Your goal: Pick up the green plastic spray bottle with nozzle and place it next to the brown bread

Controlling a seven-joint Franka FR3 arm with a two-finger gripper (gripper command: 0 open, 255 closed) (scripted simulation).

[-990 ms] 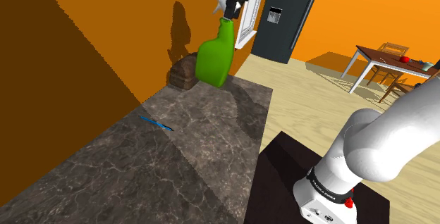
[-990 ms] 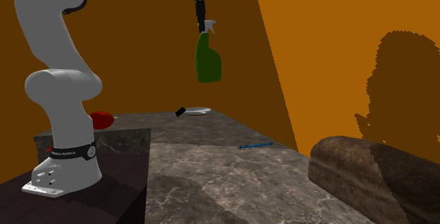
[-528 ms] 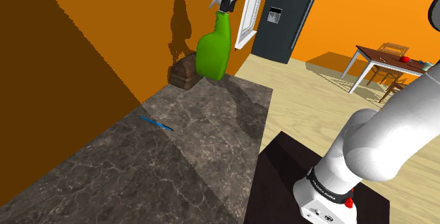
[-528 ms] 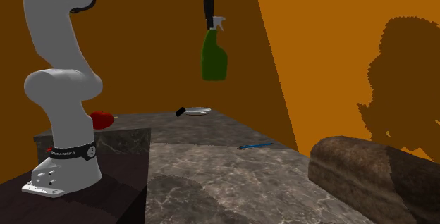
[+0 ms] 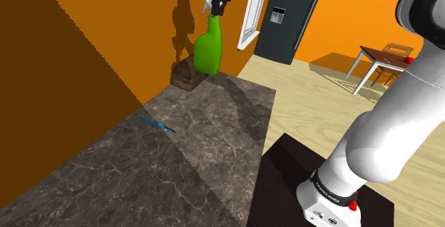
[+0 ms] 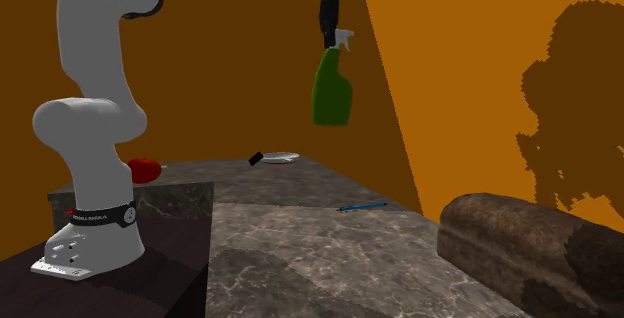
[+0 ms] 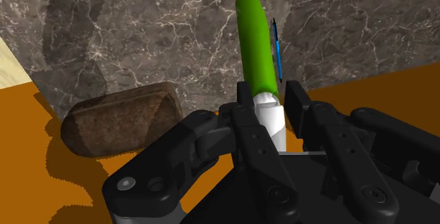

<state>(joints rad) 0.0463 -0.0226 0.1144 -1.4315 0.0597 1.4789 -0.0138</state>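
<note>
While the fingers (image 7: 295, 105) pinch its white neck, the green spray bottle (image 5: 208, 50) hangs upright, long axis vertical, high above the desk (image 5: 207, 147). The brown bread loaf (image 5: 187, 76) lies below, off to one side, so lower the bottle beside it.

Green spray bottle (image 5: 209, 51); brown bread (image 5: 187, 77); dark veined-marble counter (image 5: 200, 143); blue pen (image 5: 157, 124).

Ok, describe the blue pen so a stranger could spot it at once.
Start at the dark marbled counter running along the orange wall. Near its wall edge, alone, lies the blue pen. It is thin and flat, unlike the bulky brown loaf at the far end and the green bottle held in the air.
</note>
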